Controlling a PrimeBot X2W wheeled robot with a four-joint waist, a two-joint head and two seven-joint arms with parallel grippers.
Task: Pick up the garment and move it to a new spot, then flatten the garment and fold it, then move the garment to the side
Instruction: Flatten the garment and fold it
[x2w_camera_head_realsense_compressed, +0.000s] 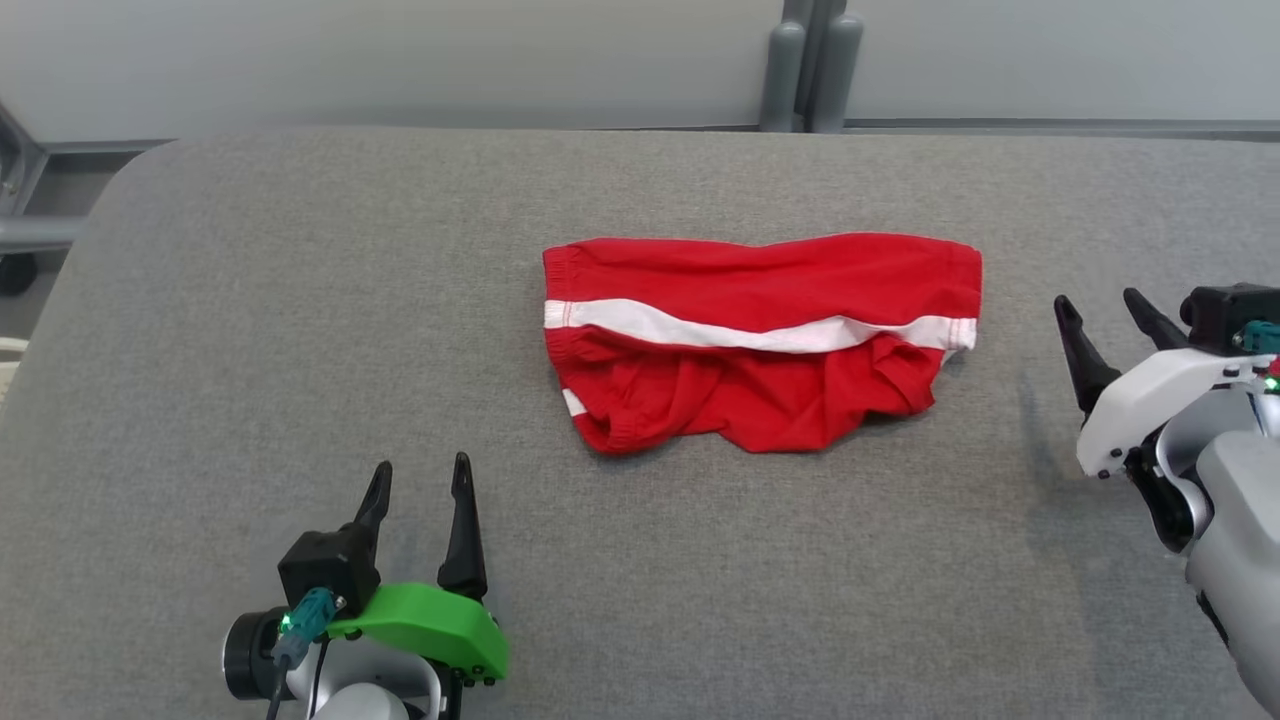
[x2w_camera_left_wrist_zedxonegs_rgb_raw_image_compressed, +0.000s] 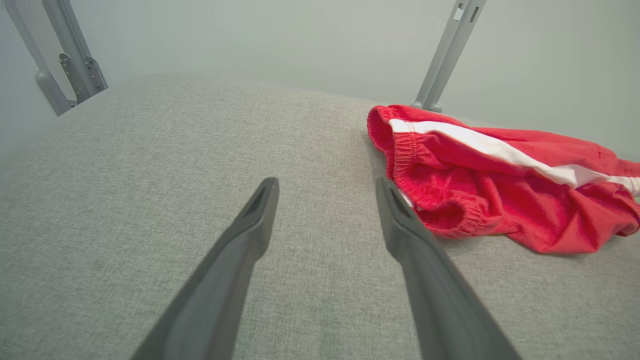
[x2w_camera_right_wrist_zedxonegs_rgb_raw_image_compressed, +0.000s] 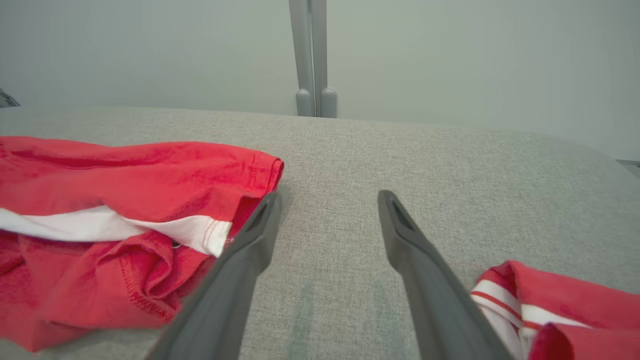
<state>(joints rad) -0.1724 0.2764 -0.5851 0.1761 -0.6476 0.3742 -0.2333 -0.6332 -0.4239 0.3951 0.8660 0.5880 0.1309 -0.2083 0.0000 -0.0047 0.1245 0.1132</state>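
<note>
Jaws: left jaws wide apart, empty, over bare worktop (x2w_camera_head_realsense_compressed: 300, 300); red garment (x2w_camera_head_realsense_compressed: 760, 340) with white stripe lies ahead and to their right, no contact; right jaws also apart, empty, just off the garment's right edge. Garment sits crumpled mid-worktop between the two.

The shorts (x2w_camera_head_realsense_compressed: 760, 390) are showing solid red, with one white stripe (x2w_camera_head_realsense_compressed: 700, 330) running across them. The padded surface (x2w_camera_head_realsense_compressed: 300, 300) is presenting a uniform flecked grey. The left gripper (x2w_camera_head_realsense_compressed: 422, 461) is displaying black fingers with a bright green cover (x2w_camera_head_realsense_compressed: 430, 625). The right gripper (x2w_camera_head_realsense_compressed: 1095, 296) is displaying black fingers with a white cover (x2w_camera_head_realsense_compressed: 1150, 400). A second garment (x2w_camera_right_wrist_zedxonegs_rgb_raw_image_compressed: 565, 310) is showing red with white stripes. The wall (x2w_camera_head_realsense_compressed: 400, 60) and posts (x2w_camera_head_realsense_compressed: 810, 70) are reading pale grey.
</note>
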